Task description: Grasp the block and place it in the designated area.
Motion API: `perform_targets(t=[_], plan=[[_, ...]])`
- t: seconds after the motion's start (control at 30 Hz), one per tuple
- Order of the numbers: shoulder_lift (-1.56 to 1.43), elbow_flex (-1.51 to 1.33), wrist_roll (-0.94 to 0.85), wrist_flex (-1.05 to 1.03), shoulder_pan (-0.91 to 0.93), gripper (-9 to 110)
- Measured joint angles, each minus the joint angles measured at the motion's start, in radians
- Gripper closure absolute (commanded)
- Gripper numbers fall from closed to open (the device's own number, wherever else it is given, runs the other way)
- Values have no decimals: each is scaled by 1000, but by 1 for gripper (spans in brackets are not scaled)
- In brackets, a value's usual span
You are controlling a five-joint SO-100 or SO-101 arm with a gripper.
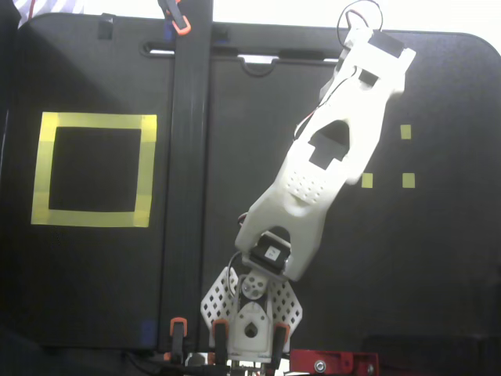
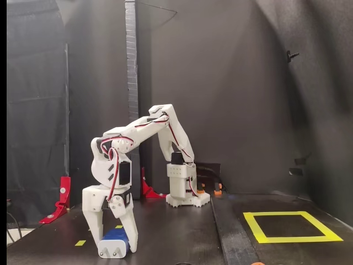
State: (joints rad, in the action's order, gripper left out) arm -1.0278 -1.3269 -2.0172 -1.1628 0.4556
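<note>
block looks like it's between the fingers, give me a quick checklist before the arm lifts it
1. Block between the fingers of the gripper: ok, one finger on each side of it in the side-on fixed view.
2. Jaws actually clamped on the block: cannot tell, contact is too small to judge.
3. Block still on the table: ok, it sits low at the surface.
4. Designated area free of things: ok, the black square inside the yellow tape is bare in both fixed views.
5. Route to the area: cannot tell, a raised black strip runs between the arm and the area; lift height must clear it.
</note>
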Motion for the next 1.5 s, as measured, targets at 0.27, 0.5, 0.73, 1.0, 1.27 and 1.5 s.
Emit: perform_targets(t=[0.27, 0.5, 0.73, 1.0, 1.27, 1.5], plan=[[-25, 115, 8, -190, 0, 80], [-86, 199, 20, -290, 0, 80], [-166, 199, 20, -370, -2, 80], [-298, 140, 20, -422, -9, 80], [-480, -61, 23, -416, -44, 80], [-623, -235, 57, -399, -89, 80]])
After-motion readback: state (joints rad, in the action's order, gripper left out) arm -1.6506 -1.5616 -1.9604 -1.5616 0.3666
